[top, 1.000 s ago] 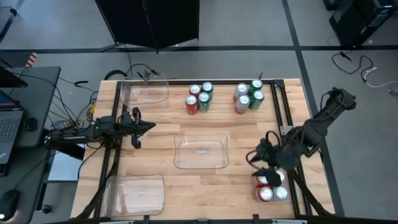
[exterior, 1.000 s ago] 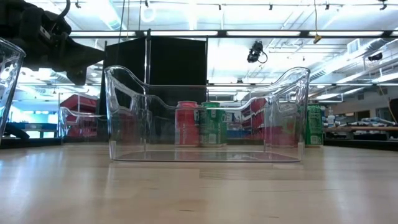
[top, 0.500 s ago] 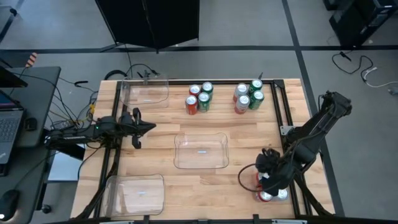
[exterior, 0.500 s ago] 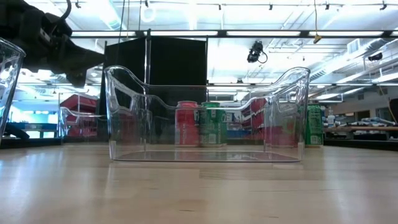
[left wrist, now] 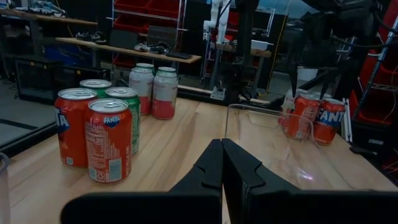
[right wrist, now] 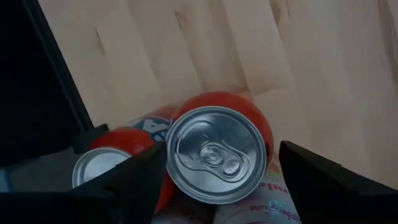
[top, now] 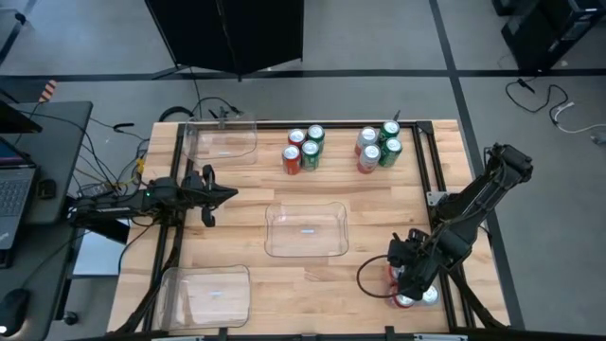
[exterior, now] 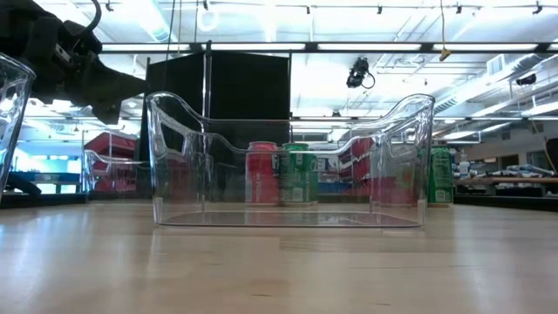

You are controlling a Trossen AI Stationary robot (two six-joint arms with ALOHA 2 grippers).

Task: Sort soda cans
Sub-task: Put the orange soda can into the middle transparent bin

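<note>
Tabletop red can (right wrist: 214, 153) between open fingers (right wrist: 314, 176)

Three clear trays (top: 306, 230) on wooden table (top: 369, 208); laptop (top: 14, 194) beside.

The right gripper (top: 405, 280) is now lower over the cluster of cans (top: 413, 290) at the table's near right corner than a second ago, its fingers (right wrist: 314, 177) spread wider on both sides of one red can (right wrist: 216, 152).

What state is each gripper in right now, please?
Left gripper: shut, holding nothing, above the table's left side.
Right gripper: open, fingers either side of a red can, not yet gripping.
</note>
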